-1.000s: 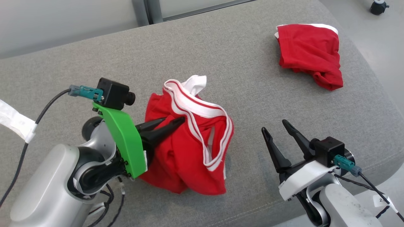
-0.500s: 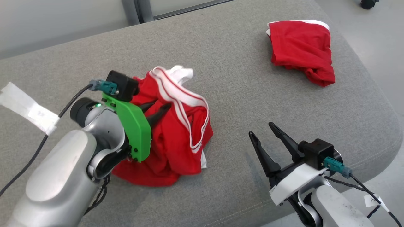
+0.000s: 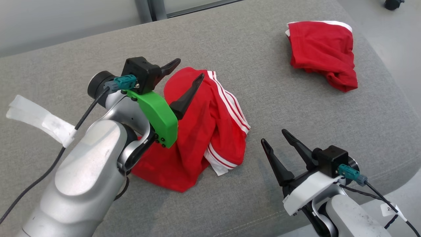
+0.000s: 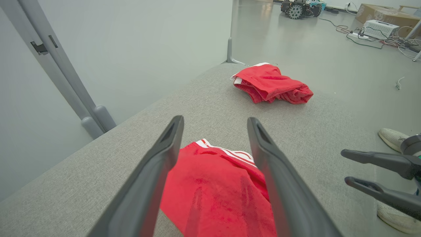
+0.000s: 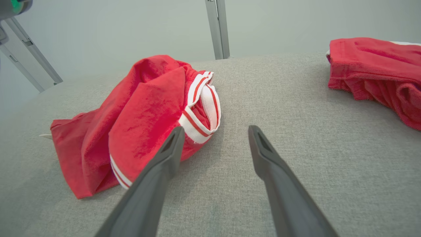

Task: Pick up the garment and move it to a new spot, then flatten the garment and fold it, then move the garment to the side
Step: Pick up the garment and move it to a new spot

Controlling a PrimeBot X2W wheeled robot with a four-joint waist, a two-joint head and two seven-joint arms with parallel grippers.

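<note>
The garment (image 3: 210, 131), red with white striped trim, lies in a crumpled heap on the grey fabric surface (image 3: 263, 75). My left gripper (image 3: 190, 69) hovers just above its far end, open, with nothing between its fingers. The left wrist view looks down past that gripper (image 4: 214, 120) onto the red cloth (image 4: 213, 187) below. My right gripper (image 3: 273, 136) stands open a little to the right of the heap, apart from it. In the right wrist view the right gripper (image 5: 215, 129) points past the garment (image 5: 148, 112), whose striped band is nearest its left finger.
A second red garment (image 3: 324, 52) lies folded at the far right corner (image 4: 269, 84) (image 5: 378, 72). The surface's rounded edge runs close behind my right arm. White tape (image 3: 39, 120) wraps the left arm's cable. White shoes (image 4: 393, 140) stand on the floor beyond the edge.
My left gripper has opened and let go of the garment, then moved across at about the same height. The cloth has dropped into a lower, wider heap. The head camera has shifted slightly; the right gripper has moved slightly.
</note>
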